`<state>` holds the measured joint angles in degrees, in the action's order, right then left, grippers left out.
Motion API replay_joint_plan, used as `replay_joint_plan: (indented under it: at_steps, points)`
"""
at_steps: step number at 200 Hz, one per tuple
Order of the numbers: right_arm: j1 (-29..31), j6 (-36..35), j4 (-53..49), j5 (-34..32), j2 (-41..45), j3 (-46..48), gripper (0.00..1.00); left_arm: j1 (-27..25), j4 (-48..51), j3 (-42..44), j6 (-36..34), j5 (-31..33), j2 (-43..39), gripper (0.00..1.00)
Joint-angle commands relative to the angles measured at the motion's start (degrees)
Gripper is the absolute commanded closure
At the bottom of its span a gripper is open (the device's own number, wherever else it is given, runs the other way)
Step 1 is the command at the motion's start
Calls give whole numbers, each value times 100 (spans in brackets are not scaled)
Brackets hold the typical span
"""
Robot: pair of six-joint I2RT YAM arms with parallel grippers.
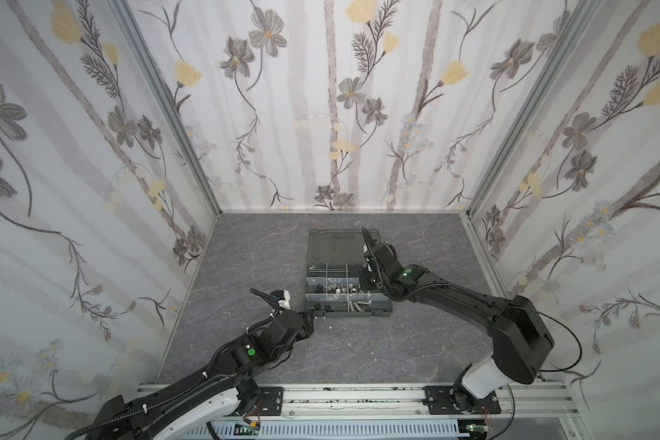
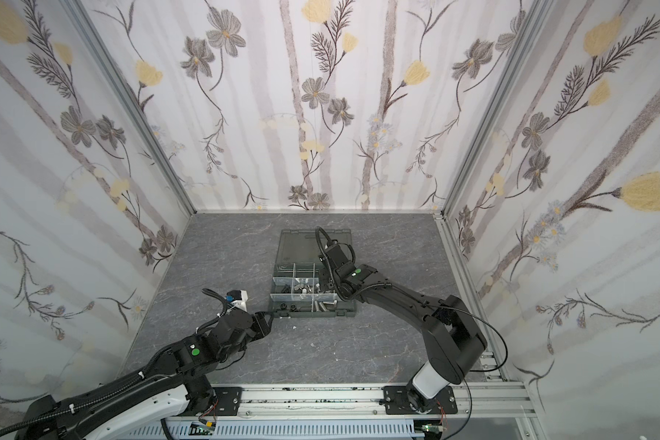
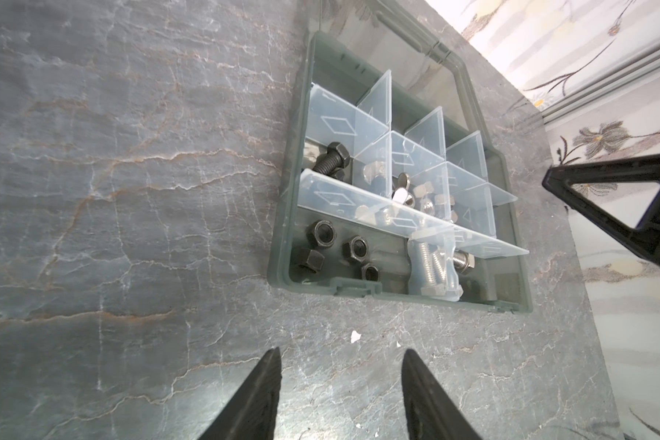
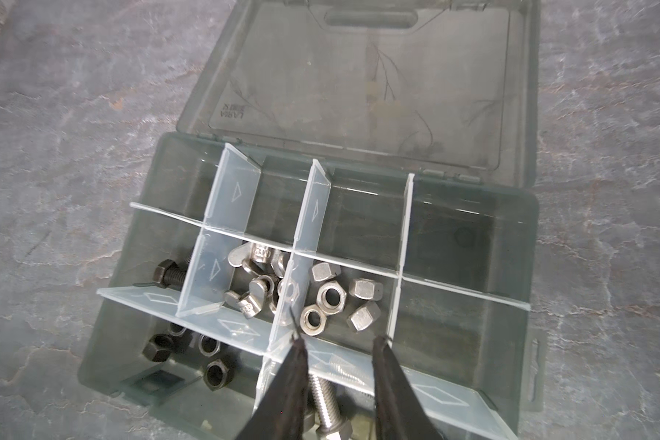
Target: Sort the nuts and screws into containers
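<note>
The containers are compartments of a dark grey organizer box (image 1: 349, 315) (image 2: 313, 315) in the middle of the table. Its lid (image 4: 359, 76) lies open behind it. My right gripper (image 4: 340, 339) hangs open over the front row with nothing between its fingers. A silver screw (image 4: 324, 404) lies in the compartment below it. Silver nuts (image 4: 330, 297), wing nuts (image 4: 254, 282), black nuts (image 4: 214, 373) (image 3: 324, 242) and a black screw (image 4: 168, 274) (image 3: 330, 162) lie in separate compartments. My left gripper (image 3: 342, 350) (image 1: 308, 314) is open and empty over bare table, by the box's front left corner.
Small white specks (image 3: 355, 336) lie on the grey marbled table between my left gripper and the box. Flowered walls close in the table on three sides. An aluminium rail (image 1: 359, 400) with both arm bases runs along the front edge.
</note>
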<state>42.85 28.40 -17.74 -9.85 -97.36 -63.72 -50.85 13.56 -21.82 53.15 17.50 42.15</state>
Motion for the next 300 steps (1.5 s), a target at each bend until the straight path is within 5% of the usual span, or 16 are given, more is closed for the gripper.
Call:
replay_joint_plan:
  at_steps: [1,42,83,120,139,174,229,241,276,300]
  points:
    - [-27,-146,264,-442,412,91,69,6,-126,-223,-359,522,-38,47]
    - [-125,-546,804,-1396,1984,721,63,36,-167,-785,-1240,1734,-263,41]
    - [-396,-1224,2653,-2816,4430,2562,23,146,-1167,-844,-2563,3345,-496,0]
    - [-1146,-2684,4983,-3302,6343,4588,5,814,-3962,248,-4949,3115,-495,0]
    - [-1853,-2935,5208,-3533,6714,5099,3,1488,-4887,770,-5240,2935,-269,0]
    - [-3376,-2209,4745,-2933,6315,5452,0,2879,-4973,935,-4386,2017,682,0]
    - [-4657,-1766,6972,-1366,4068,6086,0,3496,-6664,1313,-4776,1007,2263,0]
    - [-4752,-1737,6660,-1008,3647,5698,0,3709,-6898,1333,-4566,999,2504,0]
    - [-4759,-1770,7944,-668,2491,5424,0,4107,-7151,908,-5007,97,3271,0]
    - [-4768,-1801,7335,-418,2157,4913,0,4120,-7447,594,-5390,-245,3846,0]
